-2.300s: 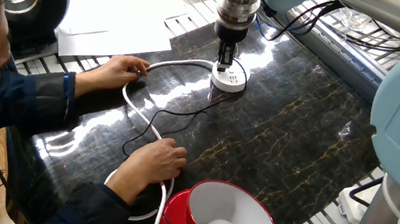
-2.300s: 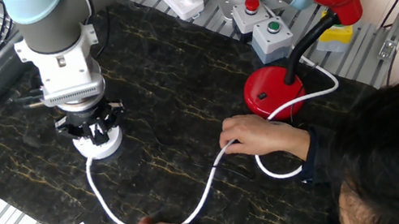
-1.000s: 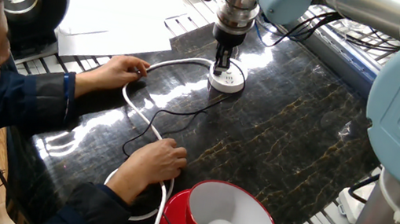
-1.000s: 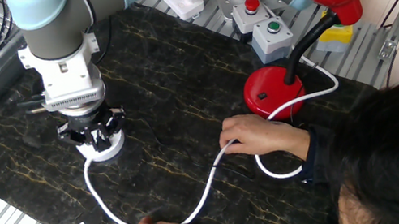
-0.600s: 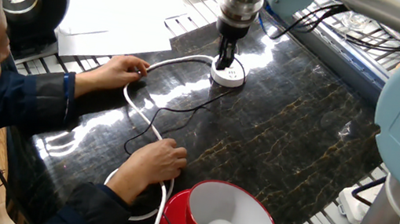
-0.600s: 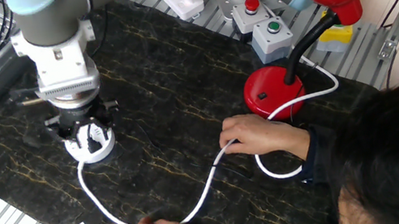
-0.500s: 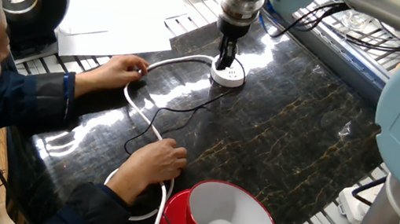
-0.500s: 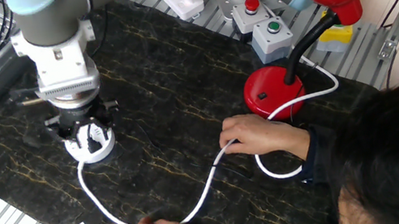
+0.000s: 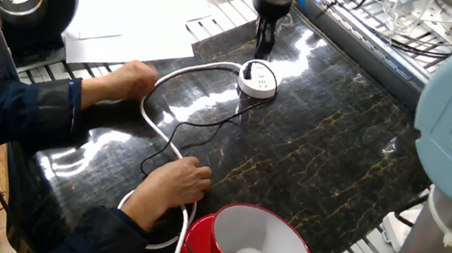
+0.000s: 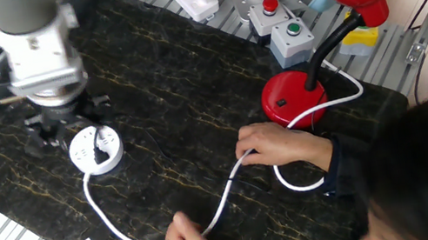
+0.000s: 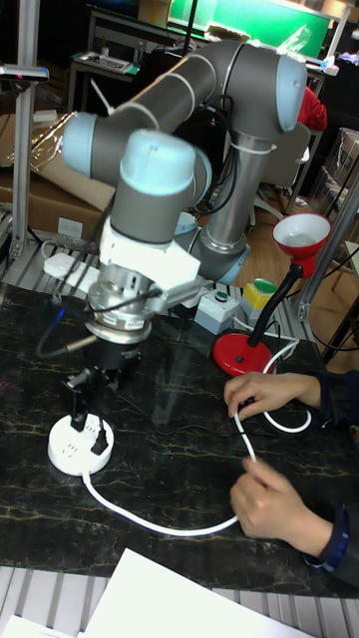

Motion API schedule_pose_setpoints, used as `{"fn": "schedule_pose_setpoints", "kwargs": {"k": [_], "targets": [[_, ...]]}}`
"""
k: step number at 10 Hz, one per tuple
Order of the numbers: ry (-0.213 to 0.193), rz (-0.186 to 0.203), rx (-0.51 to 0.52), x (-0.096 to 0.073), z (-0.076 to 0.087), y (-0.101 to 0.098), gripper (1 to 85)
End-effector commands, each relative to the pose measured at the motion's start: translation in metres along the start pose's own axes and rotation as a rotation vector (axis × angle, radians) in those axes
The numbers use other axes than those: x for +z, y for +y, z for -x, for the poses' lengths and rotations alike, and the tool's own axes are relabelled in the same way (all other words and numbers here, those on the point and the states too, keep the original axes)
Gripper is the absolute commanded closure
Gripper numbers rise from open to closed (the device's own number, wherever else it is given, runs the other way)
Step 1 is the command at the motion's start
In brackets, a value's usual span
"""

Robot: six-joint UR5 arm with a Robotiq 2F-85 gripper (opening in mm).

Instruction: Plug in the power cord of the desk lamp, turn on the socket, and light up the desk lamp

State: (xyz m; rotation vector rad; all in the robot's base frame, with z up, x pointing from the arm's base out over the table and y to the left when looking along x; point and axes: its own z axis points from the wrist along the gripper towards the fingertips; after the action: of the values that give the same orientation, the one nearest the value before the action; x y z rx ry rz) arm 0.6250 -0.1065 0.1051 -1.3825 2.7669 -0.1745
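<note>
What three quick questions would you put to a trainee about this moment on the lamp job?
1. True or false: the black plug is seated in the round white socket.
2. What are the person's hands touching? A) the thick white cable B) the red lamp base C) the long power strip
3. Is the gripper touching the socket?

Key: 1 true; 2 A; 3 no, it hangs above the socket with a gap below its fingers.
</note>
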Motion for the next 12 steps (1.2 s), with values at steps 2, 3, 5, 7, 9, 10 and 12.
{"fn": "schedule_pose_setpoints", "kwargs": {"k": [2,3,5,7,9,10,12], "targets": [[0.089,-0.066,0.039,-0.005,-0.022,-0.035,84.0],[0.087,-0.063,0.047,0.006,-0.018,-0.035,84.7],[0.047,-0.02,0.093,0.035,-0.005,-0.02,84.7],[-0.054,0.086,0.201,0.044,0.018,0.01,84.7],[-0.043,0.097,0.184,0.043,0.005,0.01,84.7],[-0.041,0.086,0.15,0.046,-0.004,0.004,84.7],[-0.057,0.094,0.129,0.055,-0.01,0.003,84.7]]}}
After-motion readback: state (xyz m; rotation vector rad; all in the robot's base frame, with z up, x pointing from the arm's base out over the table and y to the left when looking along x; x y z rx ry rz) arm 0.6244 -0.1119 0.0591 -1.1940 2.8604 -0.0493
